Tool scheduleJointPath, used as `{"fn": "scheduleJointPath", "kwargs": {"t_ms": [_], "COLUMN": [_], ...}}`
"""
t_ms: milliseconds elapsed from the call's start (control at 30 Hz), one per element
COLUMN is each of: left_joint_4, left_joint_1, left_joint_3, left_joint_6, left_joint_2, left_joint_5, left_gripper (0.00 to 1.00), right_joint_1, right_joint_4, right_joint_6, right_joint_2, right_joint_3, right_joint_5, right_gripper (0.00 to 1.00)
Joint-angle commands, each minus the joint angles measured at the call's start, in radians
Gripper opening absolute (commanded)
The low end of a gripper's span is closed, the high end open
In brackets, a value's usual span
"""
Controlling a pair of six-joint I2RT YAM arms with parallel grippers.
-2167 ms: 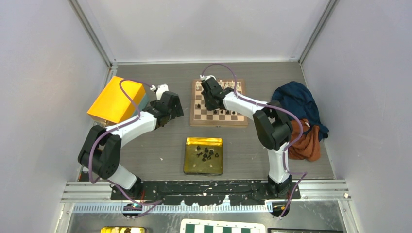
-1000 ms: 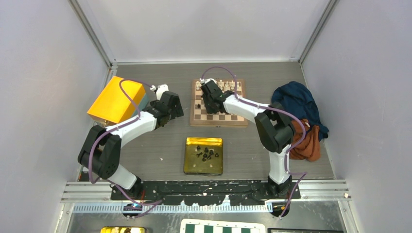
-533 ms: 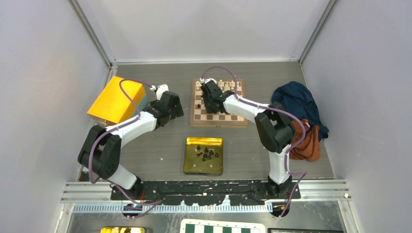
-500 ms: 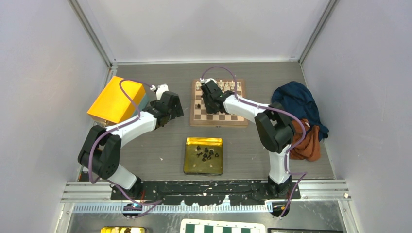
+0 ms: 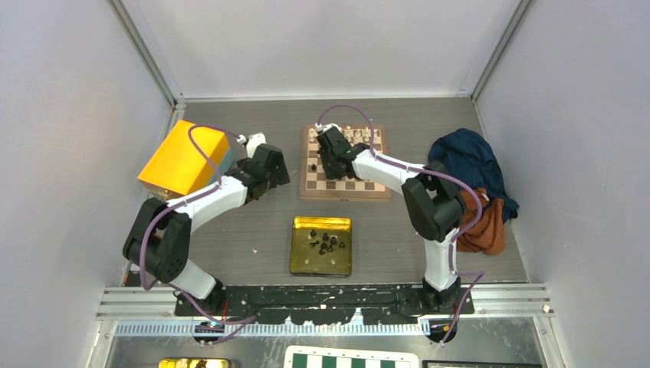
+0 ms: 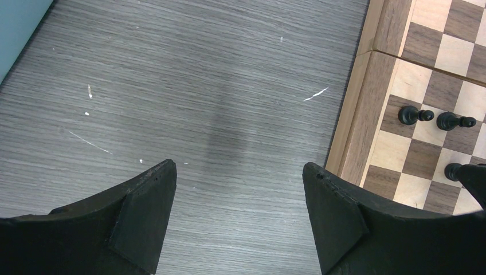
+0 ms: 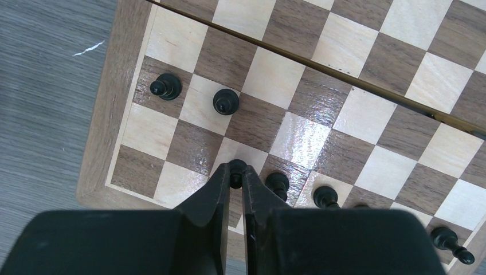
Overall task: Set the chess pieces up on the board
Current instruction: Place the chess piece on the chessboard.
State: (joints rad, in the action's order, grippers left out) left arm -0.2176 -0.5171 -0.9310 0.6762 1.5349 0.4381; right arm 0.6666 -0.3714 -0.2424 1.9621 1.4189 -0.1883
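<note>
The wooden board lies at the table's far middle. Cream pieces stand along its far edge. My right gripper is shut on a black pawn over a cream square near the board's left corner. It shows over the board's left part in the top view. Two black pawns stand beyond it, and others beside it. My left gripper is open and empty above the bare table, just left of the board's rim. It also shows in the top view.
A gold tray with several loose black pieces sits near the arms. An orange box stands at the far left. Blue and orange cloths lie at the right. A green-and-white board lies beyond the near edge.
My right gripper shifted a little over the board's left part about two seconds ago and has held nearly still since. The left arm has not moved.
</note>
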Motion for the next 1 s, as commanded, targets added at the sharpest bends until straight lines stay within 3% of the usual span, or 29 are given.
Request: {"fn": "scheduleJointPath", "kwargs": {"t_ms": [0, 133, 233, 367, 967], "left_joint_4": [0.041, 0.041, 0.041, 0.041, 0.043], "left_joint_1": [-0.004, -0.004, -0.004, -0.004, -0.004], "left_joint_3": [-0.014, -0.014, -0.013, -0.013, -0.019], "left_joint_6": [0.005, 0.006, 0.006, 0.006, -0.001], "left_joint_2": [-0.023, -0.022, -0.022, -0.022, -0.018], "left_joint_5": [0.028, 0.027, 0.028, 0.028, 0.026], "left_gripper": [0.82, 0.82, 0.82, 0.83, 0.82], "right_joint_1": [0.005, 0.006, 0.007, 0.006, 0.006], "right_joint_4": [0.036, 0.037, 0.036, 0.033, -0.014], "right_joint_6": [-0.01, -0.009, -0.007, -0.004, 0.029], "right_joint_2": [-0.033, -0.029, -0.029, -0.028, 0.007], "right_joint_3": [0.013, 0.012, 0.012, 0.017, 0.136], "right_joint_5": [0.002, 0.002, -0.001, 0.0, -0.003], "right_gripper": [0.04, 0.11, 0.24, 0.3, 0.34]}}
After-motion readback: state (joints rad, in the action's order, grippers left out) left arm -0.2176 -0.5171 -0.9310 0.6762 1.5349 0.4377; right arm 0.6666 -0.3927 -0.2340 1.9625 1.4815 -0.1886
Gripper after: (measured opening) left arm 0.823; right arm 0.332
